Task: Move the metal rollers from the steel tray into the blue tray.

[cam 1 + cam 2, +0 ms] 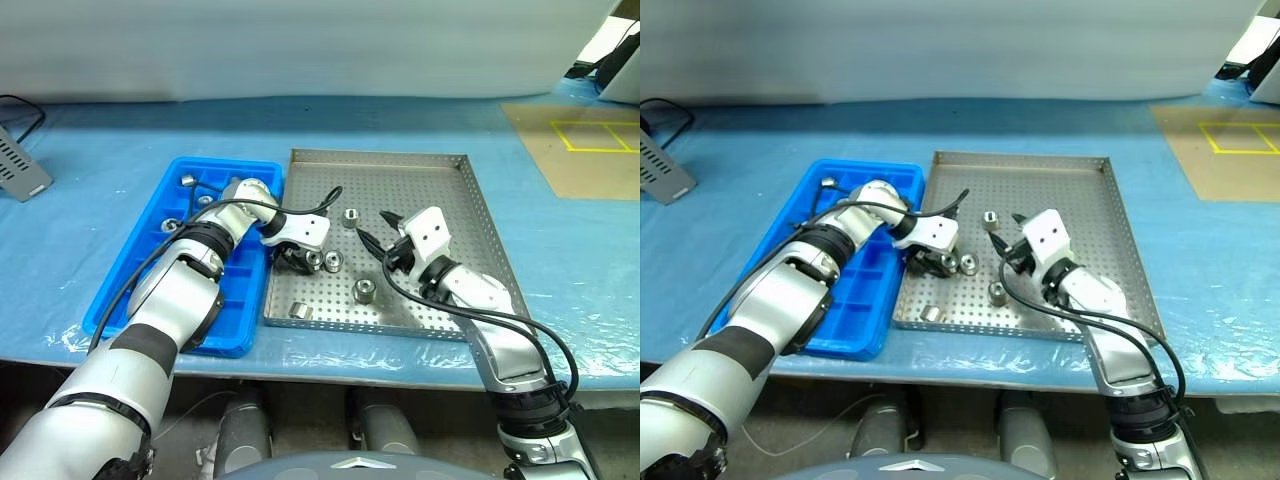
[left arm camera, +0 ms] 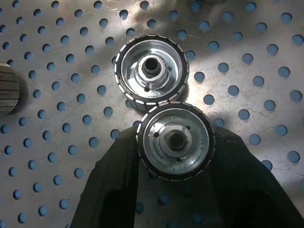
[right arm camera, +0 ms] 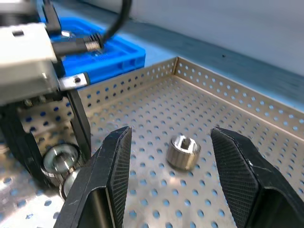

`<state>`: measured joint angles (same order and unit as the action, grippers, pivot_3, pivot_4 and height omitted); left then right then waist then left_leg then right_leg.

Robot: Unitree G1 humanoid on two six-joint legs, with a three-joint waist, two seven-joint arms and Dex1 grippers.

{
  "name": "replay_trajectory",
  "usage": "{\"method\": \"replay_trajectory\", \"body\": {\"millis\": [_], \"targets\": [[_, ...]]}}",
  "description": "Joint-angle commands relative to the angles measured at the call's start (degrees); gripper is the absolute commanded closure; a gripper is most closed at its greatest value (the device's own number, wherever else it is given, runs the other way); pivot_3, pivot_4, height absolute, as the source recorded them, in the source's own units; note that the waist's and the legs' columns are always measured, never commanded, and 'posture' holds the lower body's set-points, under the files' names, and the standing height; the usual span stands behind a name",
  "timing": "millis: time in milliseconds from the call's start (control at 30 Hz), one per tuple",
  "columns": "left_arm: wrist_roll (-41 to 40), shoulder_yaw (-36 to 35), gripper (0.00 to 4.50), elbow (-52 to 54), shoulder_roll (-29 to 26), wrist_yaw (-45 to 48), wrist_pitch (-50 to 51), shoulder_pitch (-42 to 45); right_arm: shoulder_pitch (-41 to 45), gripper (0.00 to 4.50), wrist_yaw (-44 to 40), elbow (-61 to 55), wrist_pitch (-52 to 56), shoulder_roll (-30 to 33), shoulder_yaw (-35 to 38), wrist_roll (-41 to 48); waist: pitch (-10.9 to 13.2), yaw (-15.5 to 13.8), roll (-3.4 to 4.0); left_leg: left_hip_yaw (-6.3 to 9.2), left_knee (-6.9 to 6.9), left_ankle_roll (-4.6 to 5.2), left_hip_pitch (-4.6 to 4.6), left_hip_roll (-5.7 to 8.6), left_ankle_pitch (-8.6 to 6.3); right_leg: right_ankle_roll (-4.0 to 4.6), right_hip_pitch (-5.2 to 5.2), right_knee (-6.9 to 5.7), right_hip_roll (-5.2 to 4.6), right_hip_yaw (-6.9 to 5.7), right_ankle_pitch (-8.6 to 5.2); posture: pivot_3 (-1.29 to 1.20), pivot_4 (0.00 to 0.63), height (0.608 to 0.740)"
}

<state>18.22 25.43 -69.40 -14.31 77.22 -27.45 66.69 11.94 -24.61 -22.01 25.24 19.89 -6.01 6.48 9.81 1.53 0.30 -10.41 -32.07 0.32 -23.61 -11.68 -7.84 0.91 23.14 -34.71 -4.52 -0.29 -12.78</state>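
Steel tray (image 1: 480, 215) is carrying the loose rollers, and the left end effector (image 1: 297, 258) is pinching one roller (image 2: 175, 141) so it can go to the blue tray (image 1: 150, 235), while the right end effector (image 3: 173, 183) is hanging spread near another roller (image 3: 184, 151).

i count five metal rollers (image 1: 363, 291) on the steel tray (image 1: 470, 215), and three further metal rollers in the blue tray (image 1: 150, 230). one steel tray and one blue tray are present.
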Motion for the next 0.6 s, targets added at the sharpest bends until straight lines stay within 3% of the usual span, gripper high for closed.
{"method": "replay_trajectory", "body": {"millis": [33, 467, 600], "targets": [[-0.11, -0.84, 2.76, 0.48, 0.2, -1.33, 0.56, -0.58, 1.64, 1.75, 0.1, -4.29, 3.13, -0.04, 0.05, 1.0, 0.0, -0.19, 0.0, 0.0, 0.04, 0.0, 0.0, 0.0, 0.0, 0.0, 0.01, 0.02, 0.0, 0.0, 0.0, -0.44, 0.15, 0.74], [-11.09, -8.33, 2.76, 9.77, -1.93, 10.56, 4.9, -2.26, 2.33, 1.75, -9.04, -10.25, 14.25, 6.97, 5.66, 12.96, 0.04, -0.85, -0.05, -0.14, 0.27, -0.01, -0.03, -0.01, 0.01, 0.02, 0.17, 0.06, 0.0, 0.06, -0.01, -0.39, 0.15, 0.74], [-13.01, -9.37, 2.76, 13.08, -2.22, 11.42, 6.26, -3.8, 2.35, 1.75, -12.41, -9.85, 15.74, 9.26, 4.24, 15.4, 0.04, -0.87, -0.05, -0.23, 0.31, -0.02, 0.0, -0.01, 0.01, 0.02, 0.18, 0.08, 0.0, 0.09, -0.01, -0.37, 0.15, 0.74]]}}
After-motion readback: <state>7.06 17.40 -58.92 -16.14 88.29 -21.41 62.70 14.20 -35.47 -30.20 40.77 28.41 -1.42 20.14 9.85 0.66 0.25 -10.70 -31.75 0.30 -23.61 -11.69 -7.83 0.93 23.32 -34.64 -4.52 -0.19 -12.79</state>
